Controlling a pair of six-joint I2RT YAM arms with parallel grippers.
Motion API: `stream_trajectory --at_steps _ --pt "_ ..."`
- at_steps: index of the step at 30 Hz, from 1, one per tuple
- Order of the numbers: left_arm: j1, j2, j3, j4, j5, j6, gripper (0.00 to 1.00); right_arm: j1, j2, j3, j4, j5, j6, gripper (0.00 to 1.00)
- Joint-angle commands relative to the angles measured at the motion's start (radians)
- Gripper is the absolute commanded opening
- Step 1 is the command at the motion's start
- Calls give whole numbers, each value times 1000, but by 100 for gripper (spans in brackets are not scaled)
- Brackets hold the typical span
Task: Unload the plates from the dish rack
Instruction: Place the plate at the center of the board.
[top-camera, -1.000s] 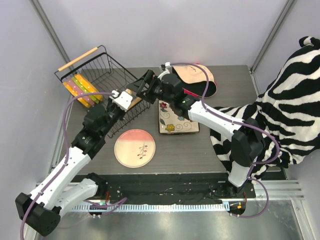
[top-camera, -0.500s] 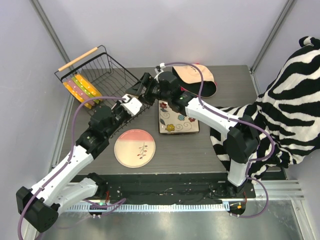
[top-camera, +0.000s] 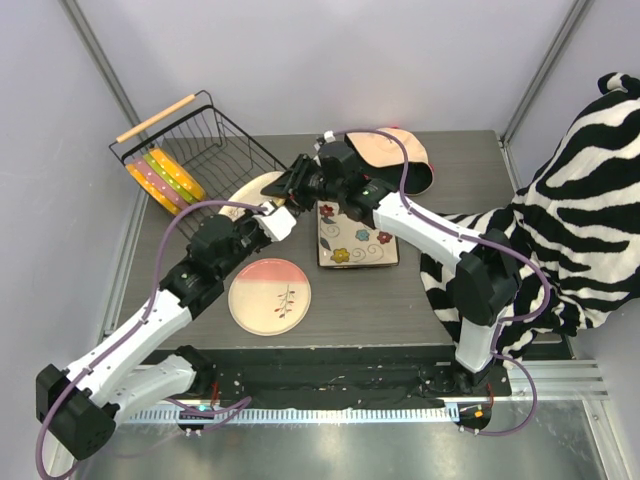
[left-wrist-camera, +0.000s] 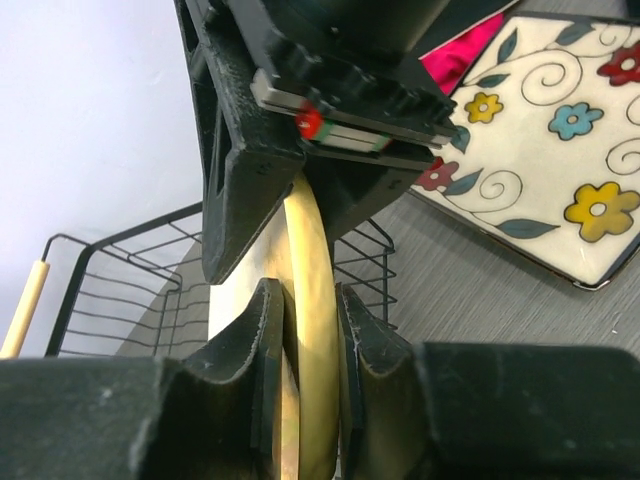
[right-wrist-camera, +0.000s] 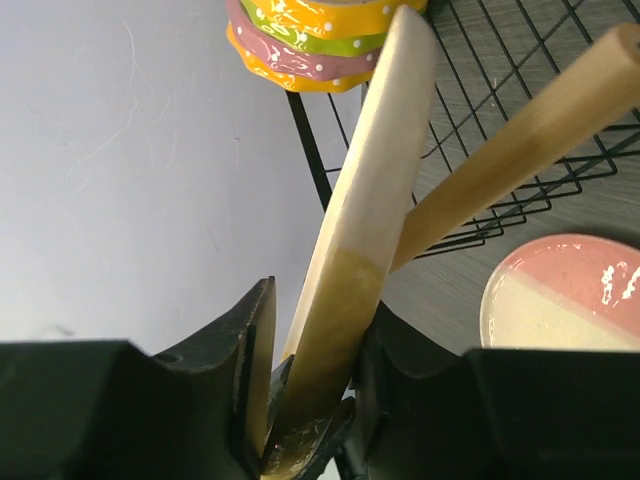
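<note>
A cream-yellow plate (top-camera: 248, 190) stands on edge just outside the dish rack's (top-camera: 215, 140) near right corner, held from the left. My left gripper (top-camera: 268, 213) is shut on its lower rim, and the rim (left-wrist-camera: 312, 330) fills the space between those fingers (left-wrist-camera: 265, 330). From the right, my right gripper (top-camera: 296, 184) is closing on the same plate, whose edge (right-wrist-camera: 372, 200) sits between its jaws. Orange, pink and green plates (top-camera: 165, 180) stand in the rack's far left end. A pink plate (top-camera: 269, 296) and the square flowered plate (top-camera: 356, 238) lie flat on the table.
A cream-and-black cap (top-camera: 395, 155) lies behind the square plate. Zebra-striped cloth (top-camera: 570, 220) hangs over the table's right edge. The rack's wooden handle (right-wrist-camera: 520, 130) crosses close behind the held plate. Grey walls stand on the left and at the back.
The left arm has lowered and tilted the cream-yellow plate. The right gripper, open a second ago, has moved in and is closing on the plate's edge.
</note>
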Motion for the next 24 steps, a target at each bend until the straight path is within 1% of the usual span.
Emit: stream_trajectory --at_steps 1,2,4,5,6,7,10,11,12,14,15,17,18,20,21,22,24 --pt "-33 5 26 142 75 -74 9 -17 -24 2 132 -36 -94 26" --pt "-43 8 28 142 77 -74 11 -22 -27 -10 144 -36 -88 21" --pt "-49 17 28 147 75 -80 14 -39 -37 -47 184 -43 -65 17" --pt "-52 19 26 148 75 -83 16 -43 -38 -70 200 -48 -57 13" --pt "-54 25 26 151 78 -88 23 -48 -43 -79 223 -63 -50 11" --pt "-56 25 28 154 78 -90 25 -56 -44 -85 230 -68 -51 10" --pt "-60 34 29 156 80 -106 31 -65 -47 -107 240 -79 -60 1" --pt "-62 37 29 156 83 -111 34 -66 -50 -118 244 -80 -65 1" --pt "-62 37 32 156 84 -119 42 -68 -52 -122 246 -80 -71 1" --pt "-66 42 38 153 91 -131 51 -73 -58 -134 255 -80 -88 1" --pt "-66 42 43 150 97 -146 58 -74 -61 -139 258 -80 -94 1" --pt "-66 40 60 135 107 -160 65 -79 -67 -153 275 -86 -111 1" --pt "-68 40 64 130 111 -168 74 -80 -70 -160 287 -91 -116 1" --pt "-66 37 75 121 115 -188 82 -83 -81 -188 339 -105 -119 1" --pt "-66 37 83 116 120 -192 90 -86 -84 -199 365 -111 -117 1" --pt "-66 39 89 108 123 -200 94 -89 -86 -208 387 -119 -117 1" --pt "-66 48 132 69 135 -243 97 -94 -87 -223 434 -140 -125 1"
